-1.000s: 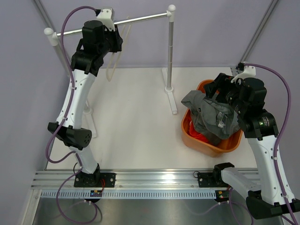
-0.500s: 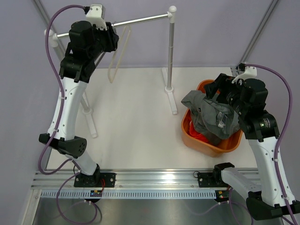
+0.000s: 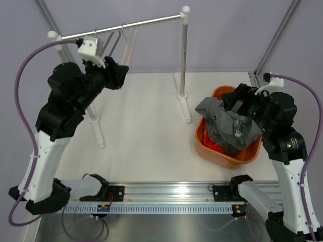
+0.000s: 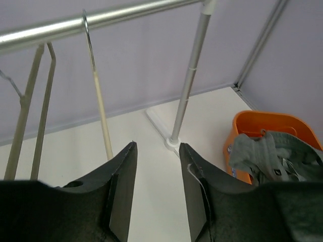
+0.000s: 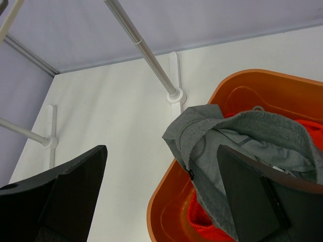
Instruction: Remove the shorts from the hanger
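Grey shorts (image 3: 227,126) sit heaped in the orange basket (image 3: 222,157), with the orange-red shorts (image 5: 202,219) peeking out underneath. Right gripper (image 5: 161,151) hangs just above the pile, jaws spread wide and empty. Left gripper (image 4: 157,151) is up near the hanger (image 4: 101,116) on the rail (image 4: 126,15), jaws a narrow gap apart, gripping nothing.

Rack (image 3: 126,26) stands at the rear of the bench (image 3: 146,126). Hangers (image 3: 132,40) hang on its rail, left part. Tub (image 3: 222,155) sits at bench right, right of the rack. Top shorts (image 3: 227,123) lie in the tub over bottom shorts (image 3: 213,146), overhanging its rear-left rim.
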`<state>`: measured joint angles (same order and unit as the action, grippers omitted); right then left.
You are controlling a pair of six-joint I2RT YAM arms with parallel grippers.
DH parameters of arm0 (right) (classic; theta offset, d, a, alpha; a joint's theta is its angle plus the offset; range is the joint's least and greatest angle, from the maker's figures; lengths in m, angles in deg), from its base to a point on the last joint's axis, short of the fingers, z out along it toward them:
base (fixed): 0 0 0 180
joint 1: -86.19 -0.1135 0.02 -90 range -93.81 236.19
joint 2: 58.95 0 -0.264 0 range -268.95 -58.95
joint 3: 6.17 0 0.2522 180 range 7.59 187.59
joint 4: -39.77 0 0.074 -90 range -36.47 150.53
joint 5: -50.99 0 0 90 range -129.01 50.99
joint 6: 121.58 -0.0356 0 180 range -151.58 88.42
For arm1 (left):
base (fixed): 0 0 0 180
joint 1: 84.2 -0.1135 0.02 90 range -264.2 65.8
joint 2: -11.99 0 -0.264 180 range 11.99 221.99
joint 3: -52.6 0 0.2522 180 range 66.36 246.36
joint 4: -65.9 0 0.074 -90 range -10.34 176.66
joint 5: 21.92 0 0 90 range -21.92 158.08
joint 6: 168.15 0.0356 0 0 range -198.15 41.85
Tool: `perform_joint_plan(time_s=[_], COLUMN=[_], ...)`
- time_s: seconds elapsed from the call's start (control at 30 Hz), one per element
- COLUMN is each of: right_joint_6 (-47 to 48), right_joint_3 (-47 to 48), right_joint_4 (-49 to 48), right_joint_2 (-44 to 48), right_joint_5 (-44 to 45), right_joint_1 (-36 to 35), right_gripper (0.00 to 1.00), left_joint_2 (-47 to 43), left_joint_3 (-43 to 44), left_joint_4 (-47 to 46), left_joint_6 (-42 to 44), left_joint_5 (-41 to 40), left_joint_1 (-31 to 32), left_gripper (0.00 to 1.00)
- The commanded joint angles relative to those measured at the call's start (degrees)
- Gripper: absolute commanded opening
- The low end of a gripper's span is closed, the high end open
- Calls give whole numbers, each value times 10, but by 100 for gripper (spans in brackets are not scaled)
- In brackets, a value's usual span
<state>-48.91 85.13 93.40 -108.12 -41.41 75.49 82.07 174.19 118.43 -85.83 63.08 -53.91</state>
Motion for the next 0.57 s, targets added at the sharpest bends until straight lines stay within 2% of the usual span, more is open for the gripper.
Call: perform_joint_plan(time_s=[0.0,0.1,0.33,0.53], right_joint_6=[6,-2,-15,-18], right_joint_3=[5,1,-32,-43], right_joint_4=[8,7,7,4], right_joint_2=[10,22,65,67], right_joint_5=[12,4,-3,-10], right_joint_1=[2,3,2,2], right_gripper=[99,100,100,99], left_joint_2=[-61,-118,-208,-235], left_joint_3=[-91,-173,-272,-285], left_joint_4=[-2,0,16,36], left_joint_6=[-32,-51,-57,-46], left_joint_5=[-18,9,21,10], left_joint_1=[24,50,68,68], left_gripper=[44,52,68,73])
